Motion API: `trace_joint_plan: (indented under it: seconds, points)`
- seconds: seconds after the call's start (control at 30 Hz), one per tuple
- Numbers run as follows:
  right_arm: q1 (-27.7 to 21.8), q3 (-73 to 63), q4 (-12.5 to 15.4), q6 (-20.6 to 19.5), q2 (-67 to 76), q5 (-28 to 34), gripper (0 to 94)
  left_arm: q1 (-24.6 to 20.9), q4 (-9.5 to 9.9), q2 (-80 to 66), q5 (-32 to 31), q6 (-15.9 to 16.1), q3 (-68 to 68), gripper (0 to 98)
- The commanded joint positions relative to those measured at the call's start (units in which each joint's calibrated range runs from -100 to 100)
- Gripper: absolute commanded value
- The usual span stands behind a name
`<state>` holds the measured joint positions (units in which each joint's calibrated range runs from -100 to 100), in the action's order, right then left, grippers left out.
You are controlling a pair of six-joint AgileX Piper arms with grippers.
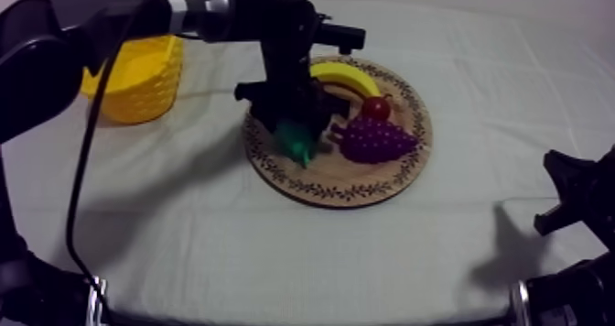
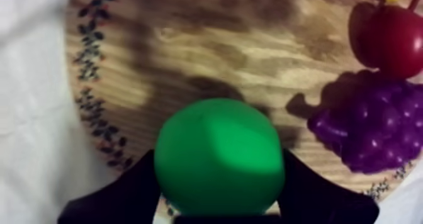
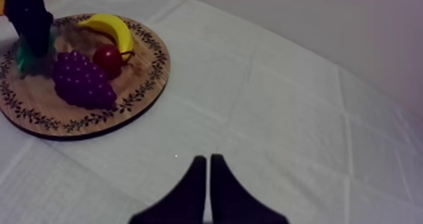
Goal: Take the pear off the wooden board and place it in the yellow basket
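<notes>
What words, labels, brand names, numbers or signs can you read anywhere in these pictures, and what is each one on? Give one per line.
None: no word, number, label or brand mark can be read.
The board has a leaf pattern round its rim, not letters.
The basket, pear, banana, grapes, small red fruit and cloth carry no writing.

My left gripper (image 1: 295,133) is down on the green pear (image 1: 298,143) at the left edge of the board (image 1: 366,190). Banana (image 1: 352,76), small red fruit (image 1: 376,107) and grapes (image 1: 377,139) are beside it. Yellow basket (image 1: 137,96) is upper left, and the right gripper (image 1: 572,197) sits low right.
</notes>
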<state>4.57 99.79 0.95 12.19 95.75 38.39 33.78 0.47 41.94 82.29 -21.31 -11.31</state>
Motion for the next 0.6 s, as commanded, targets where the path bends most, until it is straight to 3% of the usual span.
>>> trace_joint_plan:
  seconds: [0.0, 0.27, 0.57]
  points:
    - [0.03, -0.01, 0.00, 0.00, 0.01, 0.00, 0.5, -0.08, 0.75, -4.98, 0.71, -0.64, 2.08, 52.7]
    - [0.03, -0.01, 0.00, 0.00, 0.01, 0.00, 0.5, -1.94, 5.14, -24.47, 8.75, -2.24, 4.49, 53.0]
    - [0.03, -0.01, 0.00, 0.00, 0.01, 0.00, 0.5, -9.20, 9.18, -39.30, 13.54, 1.09, 2.81, 54.1]
